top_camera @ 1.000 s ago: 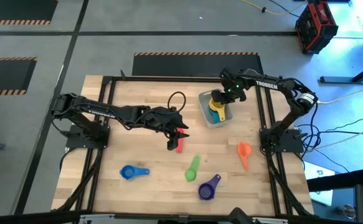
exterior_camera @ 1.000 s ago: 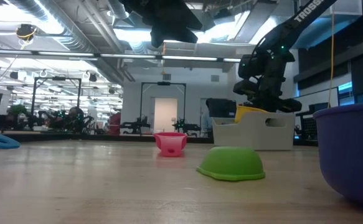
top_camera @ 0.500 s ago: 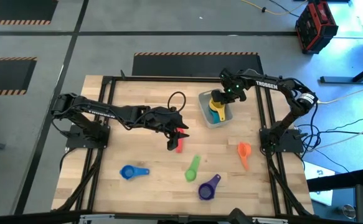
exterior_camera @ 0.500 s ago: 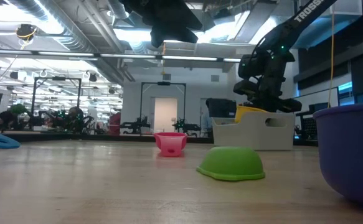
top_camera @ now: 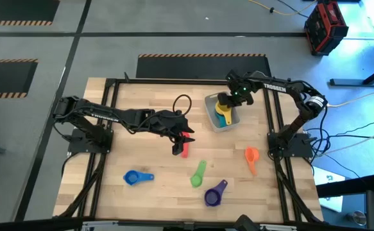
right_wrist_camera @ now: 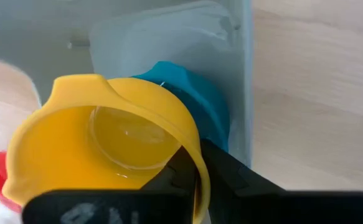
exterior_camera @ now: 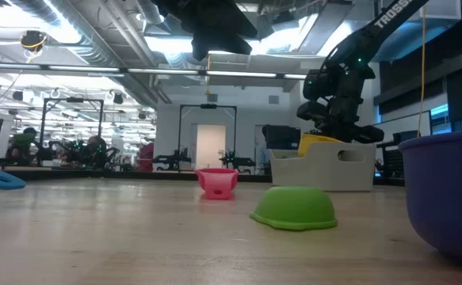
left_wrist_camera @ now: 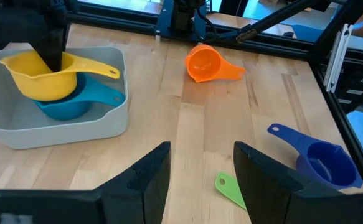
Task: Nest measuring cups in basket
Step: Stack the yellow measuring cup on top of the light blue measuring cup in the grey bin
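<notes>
The basket [top_camera: 222, 114] stands at the table's far right and holds the teal cup [left_wrist_camera: 75, 102] with the yellow cup [left_wrist_camera: 47, 74] in its bowl. My right gripper [top_camera: 225, 102] reaches down into the basket, shut on the yellow cup. My left gripper [top_camera: 181, 136] hangs open at mid-table above the red cup [top_camera: 184, 149], with nothing between its fingers [left_wrist_camera: 200, 168]. On the near half of the table lie the blue cup [top_camera: 137, 177], the green cup [top_camera: 198, 173], mouth down, the purple cup [top_camera: 215, 192] and the orange cup [top_camera: 251, 157]. My right gripper pinches the yellow cup's bowl wall at the rim [right_wrist_camera: 192, 155], one finger inside the bowl and one outside. The fingers [left_wrist_camera: 51, 46] come steeply from above. The cup stays upright, its bowl sitting in the teal cup inside the basket.
A black frame [top_camera: 113, 96] runs around the wooden table top. A dark cable loop [top_camera: 182, 102] lies beyond my left gripper. Bare wood stretches between the basket and the loose cups.
</notes>
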Motion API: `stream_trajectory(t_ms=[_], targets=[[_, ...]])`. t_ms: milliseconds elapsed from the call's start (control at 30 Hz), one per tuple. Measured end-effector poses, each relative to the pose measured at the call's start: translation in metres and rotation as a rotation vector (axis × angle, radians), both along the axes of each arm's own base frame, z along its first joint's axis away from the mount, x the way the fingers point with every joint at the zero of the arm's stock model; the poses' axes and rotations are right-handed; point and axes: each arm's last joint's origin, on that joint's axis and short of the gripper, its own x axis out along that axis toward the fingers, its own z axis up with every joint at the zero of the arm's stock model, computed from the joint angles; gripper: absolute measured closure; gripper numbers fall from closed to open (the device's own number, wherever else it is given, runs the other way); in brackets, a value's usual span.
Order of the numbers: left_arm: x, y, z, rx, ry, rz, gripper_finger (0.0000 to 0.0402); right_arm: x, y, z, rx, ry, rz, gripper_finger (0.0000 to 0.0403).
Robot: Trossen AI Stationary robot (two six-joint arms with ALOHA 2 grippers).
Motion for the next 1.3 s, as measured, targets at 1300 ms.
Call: stream_trajectory(t_ms=[1300], targets=[[0.000,0.000,0.000,0.000,0.000,0.000,0.0234,-0.014,0.007,0.003,-0.060,-0.038,-0.050,0.0263]])
